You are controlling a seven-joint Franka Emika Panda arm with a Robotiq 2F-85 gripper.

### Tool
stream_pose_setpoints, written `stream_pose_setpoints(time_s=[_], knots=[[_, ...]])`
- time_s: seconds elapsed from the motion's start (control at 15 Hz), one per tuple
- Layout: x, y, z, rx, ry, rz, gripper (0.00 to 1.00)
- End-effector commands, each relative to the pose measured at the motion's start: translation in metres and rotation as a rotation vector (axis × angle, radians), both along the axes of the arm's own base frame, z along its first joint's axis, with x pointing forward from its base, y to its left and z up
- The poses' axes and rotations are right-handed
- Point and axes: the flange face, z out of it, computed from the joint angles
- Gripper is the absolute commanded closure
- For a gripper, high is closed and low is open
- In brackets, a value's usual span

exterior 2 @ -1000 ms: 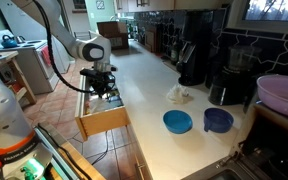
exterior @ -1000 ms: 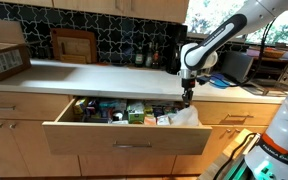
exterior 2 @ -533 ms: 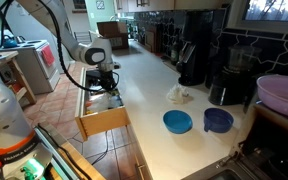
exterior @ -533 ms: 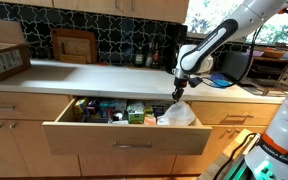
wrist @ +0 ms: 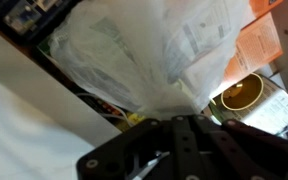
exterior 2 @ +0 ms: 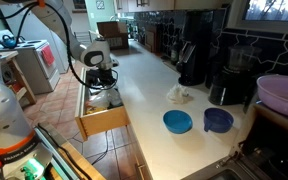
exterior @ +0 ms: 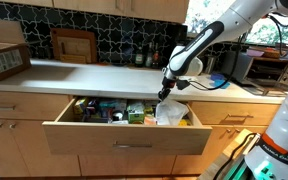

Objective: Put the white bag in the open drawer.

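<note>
The white bag (exterior: 171, 112) is thin crinkled plastic and hangs from my gripper (exterior: 165, 93) into the right part of the open wooden drawer (exterior: 124, 140). My gripper is shut on the bag's gathered top, just in front of the countertop edge. In the wrist view the bag (wrist: 154, 50) fills the upper picture, bunched at my fingers (wrist: 179, 120), with the drawer's contents behind it. In an exterior view my gripper (exterior 2: 102, 80) holds the bag (exterior 2: 101, 96) over the drawer (exterior 2: 104, 123).
The drawer holds several packets and boxes (exterior: 109, 112). A cardboard box (exterior: 4, 60) and a wooden board (exterior: 74, 45) stand on the counter. A coffee machine (exterior 2: 192, 55), two blue bowls (exterior 2: 178, 122), a crumpled white thing (exterior 2: 179, 94) and a purple bowl (exterior 2: 279, 95) stand further along.
My gripper has moved along the counter edge towards the drawer's middle, carrying the bag with it. The bag now hangs further inside the drawer.
</note>
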Motion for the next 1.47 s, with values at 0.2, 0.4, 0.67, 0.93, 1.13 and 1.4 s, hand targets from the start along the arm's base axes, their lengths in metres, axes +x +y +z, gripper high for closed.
stream_pose_setpoints(time_s=[0.2,0.4,0.67,0.93,1.13,1.4], knots=[[0.016,0.030,0.007,0.046,-0.075,0.104,0.66],[0.018,0.026,0.039,0.019,-0.116,0.142,0.44],[0.014,0.033,0.092,0.027,-0.120,0.243,0.13],[-0.007,0.050,0.138,0.040,0.023,0.390,0.00],[-0.025,0.055,0.185,0.014,0.145,0.352,0.00],[-0.046,0.065,0.233,0.034,0.253,0.267,0.00]])
